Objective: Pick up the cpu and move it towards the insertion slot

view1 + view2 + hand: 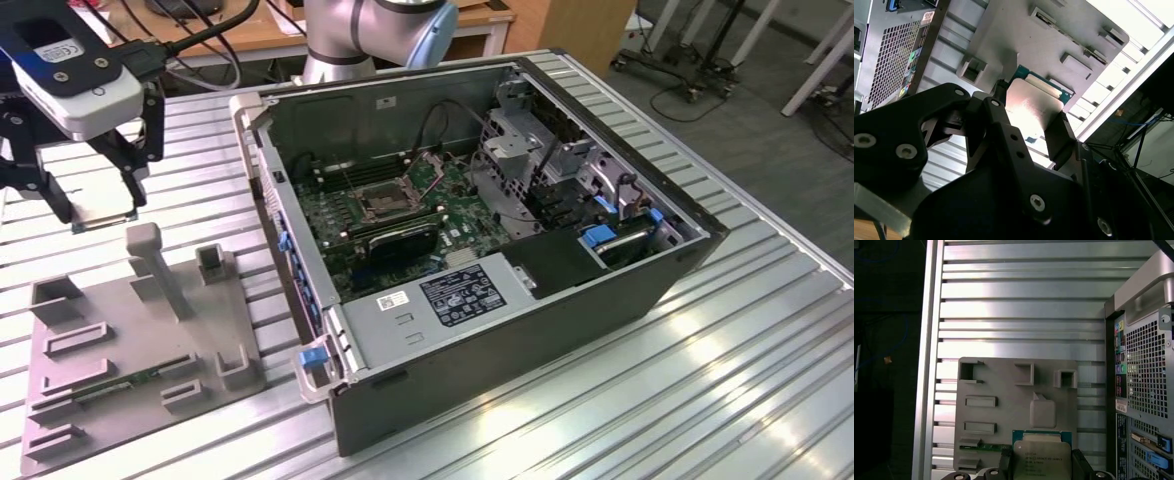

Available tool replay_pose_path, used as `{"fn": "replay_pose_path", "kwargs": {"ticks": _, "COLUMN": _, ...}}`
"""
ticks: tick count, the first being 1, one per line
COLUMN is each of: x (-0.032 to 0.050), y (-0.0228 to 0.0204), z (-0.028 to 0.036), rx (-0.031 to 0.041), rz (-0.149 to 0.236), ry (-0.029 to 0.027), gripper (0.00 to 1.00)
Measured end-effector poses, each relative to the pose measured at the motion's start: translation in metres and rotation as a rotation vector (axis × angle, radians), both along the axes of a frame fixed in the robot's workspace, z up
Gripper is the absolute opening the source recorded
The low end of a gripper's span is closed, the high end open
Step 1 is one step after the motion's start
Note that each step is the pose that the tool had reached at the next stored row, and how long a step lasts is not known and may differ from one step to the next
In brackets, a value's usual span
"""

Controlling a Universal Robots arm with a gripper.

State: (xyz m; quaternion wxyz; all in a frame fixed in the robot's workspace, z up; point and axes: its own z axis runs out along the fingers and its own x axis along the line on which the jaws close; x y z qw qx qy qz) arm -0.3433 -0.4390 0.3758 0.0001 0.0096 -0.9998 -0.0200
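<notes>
The cpu lies flat between the hand's two black fingers, which are closed on its opposite edges, lifted above the grey fixture plate. In the exterior view the hand hangs fingers-down over the slatted desk, well apart from the insertion slot inside the open computer case.

You see a ribbed metal table carrying 2 things: the open computer case and a grey fixture plate.
</notes>
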Motion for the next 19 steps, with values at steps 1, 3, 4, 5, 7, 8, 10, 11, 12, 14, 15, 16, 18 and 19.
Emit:
{"fn": "replay_pose_path", "kwargs": {"ticks": 1, "x": 0.0, "y": 0.0, "z": 0.0, "rx": 0.0, "rz": 0.0, "ry": 0.0001, "gripper": 0.55}}
{"fn": "replay_pose_path", "kwargs": {"ticks": 3, "x": 0.0, "y": 0.0, "z": 0.0004, "rx": 0.0, "rz": 0.0, "ry": 0.0, "gripper": 0.55}}
{"fn": "replay_pose_path", "kwargs": {"ticks": 4, "x": 0.0, "y": 0.0, "z": 0.001, "rx": -0.0001, "rz": 0.0, "ry": 0.0001, "gripper": 0.55}}
{"fn": "replay_pose_path", "kwargs": {"ticks": 5, "x": 0.0, "y": 0.0, "z": 0.0017, "rx": -0.0001, "rz": 0.0, "ry": 0.0002, "gripper": 0.55}}
{"fn": "replay_pose_path", "kwargs": {"ticks": 7, "x": 0.0, "y": 0.0, "z": 0.0033, "rx": -0.0001, "rz": 0.0, "ry": 0.0001, "gripper": 0.55}}
{"fn": "replay_pose_path", "kwargs": {"ticks": 8, "x": 0.0, "y": 0.0, "z": 0.0042, "rx": 0.0001, "rz": 0.0, "ry": 0.0, "gripper": 0.55}}
{"fn": "replay_pose_path", "kwargs": {"ticks": 10, "x": 0.0, "y": 0.0, "z": 0.0062, "rx": 0.0, "rz": 0.0, "ry": 0.0001, "gripper": 0.55}}
{"fn": "replay_pose_path", "kwargs": {"ticks": 11, "x": 0.0, "y": 0.0, "z": 0.007, "rx": 0.0, "rz": 0.0, "ry": 0.0, "gripper": 0.55}}
{"fn": "replay_pose_path", "kwargs": {"ticks": 12, "x": 0.0, "y": 0.0, "z": 0.0071, "rx": 0.0001, "rz": 0.0, "ry": -0.0001, "gripper": 0.55}}
{"fn": "replay_pose_path", "kwargs": {"ticks": 14, "x": 0.0, "y": 0.0, "z": 0.0072, "rx": 0.0002, "rz": 0.0, "ry": -0.0002, "gripper": 0.55}}
{"fn": "replay_pose_path", "kwargs": {"ticks": 15, "x": 0.0, "y": 0.0, "z": 0.0073, "rx": 0.0001, "rz": 0.0, "ry": -0.0001, "gripper": 0.55}}
{"fn": "replay_pose_path", "kwargs": {"ticks": 16, "x": 0.0, "y": 0.0, "z": 0.0074, "rx": 0.0, "rz": 0.0, "ry": 0.0, "gripper": 0.55}}
{"fn": "replay_pose_path", "kwargs": {"ticks": 18, "x": 0.0, "y": 0.0, "z": 0.0075, "rx": 0.0, "rz": 0.0, "ry": 0.0, "gripper": 0.55}}
{"fn": "replay_pose_path", "kwargs": {"ticks": 19, "x": 0.0004, "y": 0.0, "z": 0.0076, "rx": -0.0001, "rz": 0.0, "ry": 0.0002, "gripper": 0.55}}
